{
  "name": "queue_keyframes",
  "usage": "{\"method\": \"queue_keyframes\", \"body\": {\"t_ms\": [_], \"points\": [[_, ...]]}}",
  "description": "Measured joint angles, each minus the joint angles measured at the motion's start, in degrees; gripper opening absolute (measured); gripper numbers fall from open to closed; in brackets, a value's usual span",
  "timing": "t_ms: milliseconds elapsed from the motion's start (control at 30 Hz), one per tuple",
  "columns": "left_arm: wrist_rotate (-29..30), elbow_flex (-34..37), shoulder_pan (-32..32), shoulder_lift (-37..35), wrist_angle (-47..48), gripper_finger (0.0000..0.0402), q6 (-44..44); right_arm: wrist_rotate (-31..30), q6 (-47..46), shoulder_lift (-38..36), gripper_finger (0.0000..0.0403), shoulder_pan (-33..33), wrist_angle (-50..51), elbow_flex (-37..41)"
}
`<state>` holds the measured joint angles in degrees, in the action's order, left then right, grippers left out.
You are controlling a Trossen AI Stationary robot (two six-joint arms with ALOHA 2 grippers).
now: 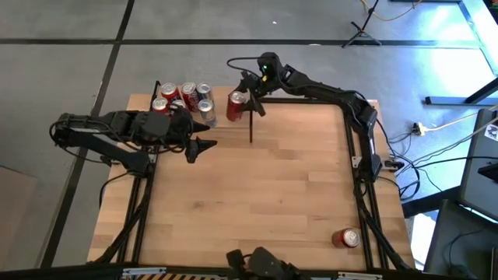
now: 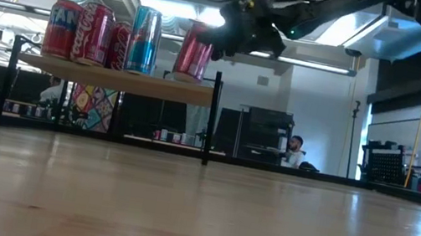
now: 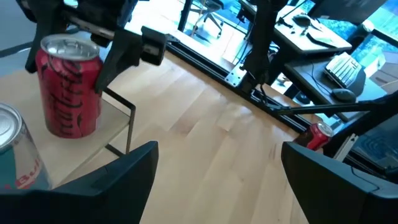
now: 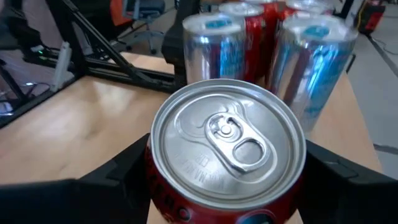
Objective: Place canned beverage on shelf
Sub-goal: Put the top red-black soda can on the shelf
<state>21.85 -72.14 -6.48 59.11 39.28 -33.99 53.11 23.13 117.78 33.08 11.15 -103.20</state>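
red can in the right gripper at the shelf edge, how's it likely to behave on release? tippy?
Likely tippy: in the low view the red can leans in the right gripper at the shelf end by the post. Smooth round walls probably slip easily, and it would roll if toppled. The top looks unopened, so probably full and heavy.

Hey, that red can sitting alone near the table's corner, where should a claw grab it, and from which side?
Grip the lone red can around mid-body, coming straight down from above. It seems to stand upright on the table, silver end facing up, so the fingers should straddle its curved wall, not the ends.
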Motion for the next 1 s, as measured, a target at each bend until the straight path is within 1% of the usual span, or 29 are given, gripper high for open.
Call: {"method": "queue_keyframes", "body": {"t_ms": [267, 433, 500, 600, 667, 800, 900, 1000], "points": [[-0.02, 0.00, 0.00, 0.00, 0.08, 0.0337, 0.12, -3.36, 1.62, 0.65, 0.0271, -0.04, 2.17, -0.10], [-0.57, 0.00, -0.02, 0.00, 0.16, 0.0337, 1.58, -7.00, 1.63, 0.65, 0.0273, -0.07, 2.02, -0.20], [-0.57, 0.00, -0.02, 0.00, 0.16, 0.0337, 1.62, -7.61, 1.60, 0.65, 0.0304, -0.07, 1.74, -0.20], [-0.57, 0.00, -0.02, 0.00, 0.16, 0.0337, 1.96, -9.82, 1.80, 0.76, 0.0371, -0.13, 1.98, -0.10], [-0.91, 0.00, -0.02, 0.00, 0.16, 0.0337, 2.81, -11.31, 1.49, 0.89, 0.0384, -0.11, 2.15, -0.02], [-2.00, 0.00, -0.04, 0.00, 0.18, 0.0337, 4.02, -11.66, 1.62, 0.59, 0.0353, -0.04, 2.00, -0.02], [-2.01, 0.00, -0.02, 0.00, 0.17, 0.0337, 4.97, -14.07, 1.25, -0.58, 0.0333, -0.07, 2.62, -0.02], [-2.05, 0.00, -0.04, 0.00, 0.16, 0.0337, 6.14, -16.79, 1.22, -2.28, 0.0322, -0.07, 5.32, 0.00]]}}
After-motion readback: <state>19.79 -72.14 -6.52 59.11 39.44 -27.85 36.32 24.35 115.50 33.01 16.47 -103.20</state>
